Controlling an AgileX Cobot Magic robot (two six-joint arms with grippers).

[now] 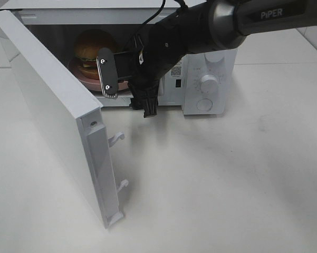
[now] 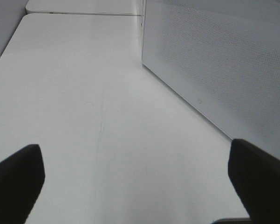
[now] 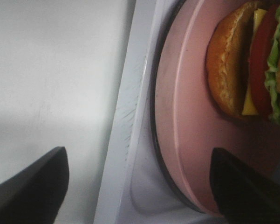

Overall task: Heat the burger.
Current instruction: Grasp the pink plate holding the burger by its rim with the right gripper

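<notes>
The burger (image 1: 91, 50) stands on a round pink plate (image 1: 87, 79) inside the open microwave (image 1: 211, 68). In the right wrist view the burger (image 3: 251, 70) shows its bun, cheese, tomato and lettuce on the pink plate (image 3: 195, 140). My right gripper (image 1: 127, 92) hangs at the mouth of the oven, open. Its jaws straddle the plate's near rim and the oven's sill without touching either (image 3: 137, 191). My left gripper (image 2: 137, 186) is open above the bare white table, with nothing between its fingers; the exterior view does not show it.
The microwave door (image 1: 47, 110) swings wide open toward the front left, its latch hooks (image 1: 116, 138) sticking out. Two knobs (image 1: 208, 83) sit on the control panel. A white perforated microwave panel (image 2: 223, 70) stands beside the left gripper. White table (image 1: 227, 184) all around.
</notes>
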